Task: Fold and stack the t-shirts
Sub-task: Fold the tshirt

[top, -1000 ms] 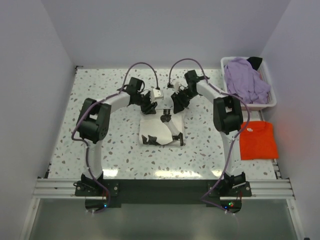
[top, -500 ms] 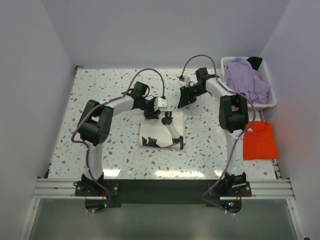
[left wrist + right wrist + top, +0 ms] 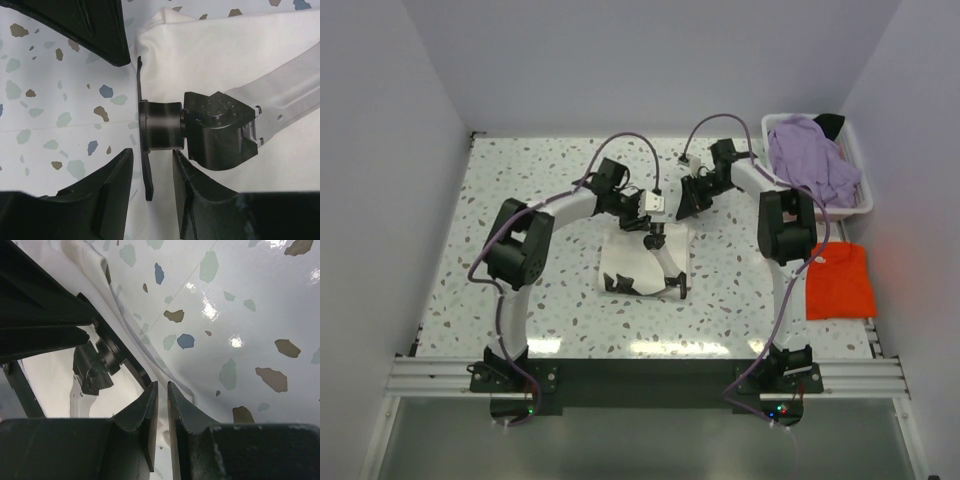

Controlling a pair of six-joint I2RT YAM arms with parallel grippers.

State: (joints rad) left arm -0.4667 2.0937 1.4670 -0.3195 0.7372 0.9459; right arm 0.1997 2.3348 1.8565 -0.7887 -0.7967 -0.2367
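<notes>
View from above a speckled table [image 3: 520,180] with two robot arms mounted at its near edge.

Nearest, at the right edge of the table, an orange-red t-shirt [image 3: 837,281] lies flat and folded. At the table's middle lies a cream-white t-shirt [image 3: 638,258], folded to a compact rectangle with a dark print on it.

Both arms reach to the far edge of the cream-white shirt. The left gripper [image 3: 151,152] hangs over that edge, its fingers a little parted, and no cloth shows pinched between them. The right gripper [image 3: 162,385] sits just beyond the shirt's far right corner, over bare table, its fingers almost pressed together and holding nothing.

A second ago both grippers were on the far edge of the shirt. Since then the right one has shifted slightly away toward the far right, and the left one has slid rightward along the edge. That suggests the fold is released and only being tidied, so this shirt looks close to ready for stacking.

Farthest, in the far right corner, a white basket [image 3: 860,195] holds a lavender t-shirt [image 3: 810,165], heaped and not yet folded, with something black [image 3: 830,124] at its far end.

Count: three t-shirts, one of each colour; one basket; two arms.
</notes>
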